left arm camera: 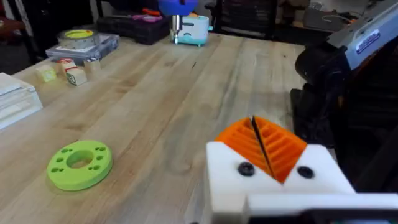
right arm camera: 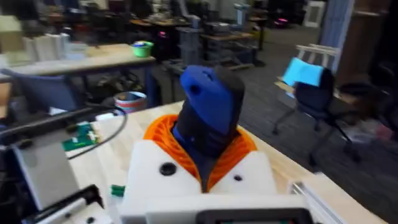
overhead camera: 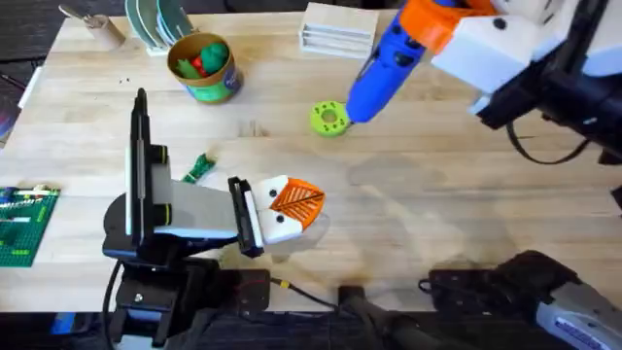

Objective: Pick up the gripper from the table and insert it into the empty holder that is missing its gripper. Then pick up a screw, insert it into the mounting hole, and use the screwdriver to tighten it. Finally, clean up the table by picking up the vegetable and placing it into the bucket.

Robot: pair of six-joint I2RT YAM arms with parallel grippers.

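My right gripper (overhead camera: 413, 39) clenches the screwdriver (overhead camera: 384, 73) above the table, my left gripper (overhead camera: 296, 206) rests closed and empty — I judge cleanup remains, the vegetable (overhead camera: 199, 168) just behind it, outside the bucket (overhead camera: 204, 68).

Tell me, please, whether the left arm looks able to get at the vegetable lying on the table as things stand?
Probably yes. The vegetable lies on bare wood just beside the left arm, nothing over it. The left pincer is shut and holds nothing, though it points away, so the arm would need to swing back.
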